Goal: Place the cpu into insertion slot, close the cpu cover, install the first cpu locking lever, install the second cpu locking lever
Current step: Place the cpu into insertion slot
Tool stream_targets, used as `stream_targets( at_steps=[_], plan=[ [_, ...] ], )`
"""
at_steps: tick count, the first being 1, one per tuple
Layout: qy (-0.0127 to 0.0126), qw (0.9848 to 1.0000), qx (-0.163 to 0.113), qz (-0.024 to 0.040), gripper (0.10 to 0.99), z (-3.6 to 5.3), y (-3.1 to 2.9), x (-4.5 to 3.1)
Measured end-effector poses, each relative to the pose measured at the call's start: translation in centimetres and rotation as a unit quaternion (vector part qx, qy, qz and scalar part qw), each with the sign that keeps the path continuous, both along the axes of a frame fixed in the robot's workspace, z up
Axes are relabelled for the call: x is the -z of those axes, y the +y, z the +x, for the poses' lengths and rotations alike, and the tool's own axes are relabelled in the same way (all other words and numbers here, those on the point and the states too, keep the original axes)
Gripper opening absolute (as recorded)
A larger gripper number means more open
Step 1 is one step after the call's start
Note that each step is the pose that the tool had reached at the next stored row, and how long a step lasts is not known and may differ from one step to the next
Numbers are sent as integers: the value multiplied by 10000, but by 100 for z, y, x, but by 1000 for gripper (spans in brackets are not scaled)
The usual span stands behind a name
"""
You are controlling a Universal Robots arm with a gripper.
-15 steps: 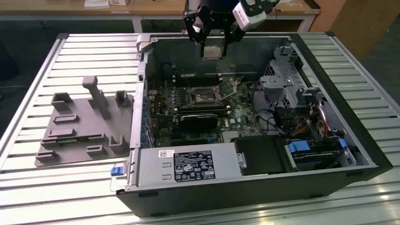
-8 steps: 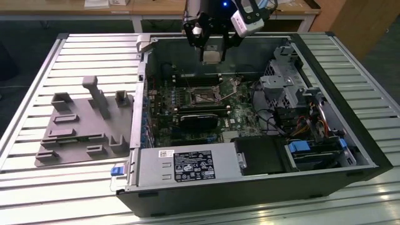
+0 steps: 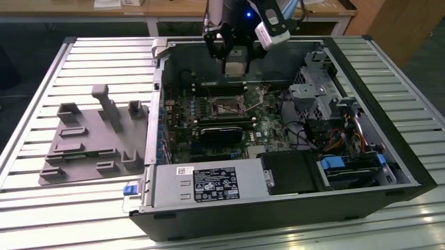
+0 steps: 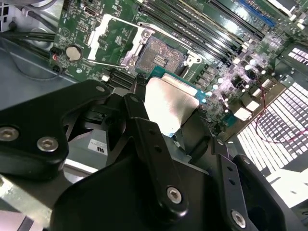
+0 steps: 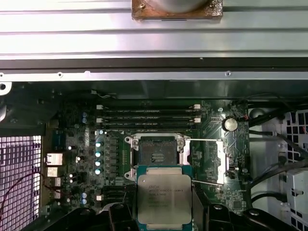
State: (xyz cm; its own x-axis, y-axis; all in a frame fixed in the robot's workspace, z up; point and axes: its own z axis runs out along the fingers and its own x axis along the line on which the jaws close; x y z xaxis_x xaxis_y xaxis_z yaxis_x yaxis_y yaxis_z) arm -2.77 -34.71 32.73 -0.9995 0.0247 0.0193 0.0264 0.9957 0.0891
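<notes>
A pale, ribbed metal surface (image 3: 83, 52) fills most of the exterior view. An open computer case (image 3: 278, 213) lies on its side across the middle and the exterior view's right of it. Toward the exterior view's left, a grey moulded fixture (image 3: 90, 146) with upright posts and shallow pockets rests on the slats just beside the case wall. Along the upper edge of that view stands a wooden desk (image 3: 174, 8) with dark floor (image 3: 35, 31) beneath it, and a wooden panel (image 3: 396, 21) fills the upper right corner. At the upper middle, the pincer (image 3: 235, 61) hangs over the far part of the case, closed on the cpu (image 3: 235, 67) and holding it by its edges clear of the board. In both wrist views the chip (image 4: 168, 106) (image 5: 163, 199) shows its dull metal top between black fingers (image 4: 139, 89). The insertion slot (image 3: 228, 107) (image 4: 161, 57) (image 5: 156, 153) lies bare on the green board, apart from the chip. The cpu cover (image 4: 102, 33) is swung open beside the slot. Long memory slots (image 5: 147, 115) run beside the socket.
</notes>
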Motion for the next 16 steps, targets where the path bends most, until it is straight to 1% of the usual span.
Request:
stream_targets(
  at_steps=[7,16],
  plan=[
    [0,10000,0,1,541,-1,9,120],
    [0,10000,0,0,541,-1,15,227]
  ],
)
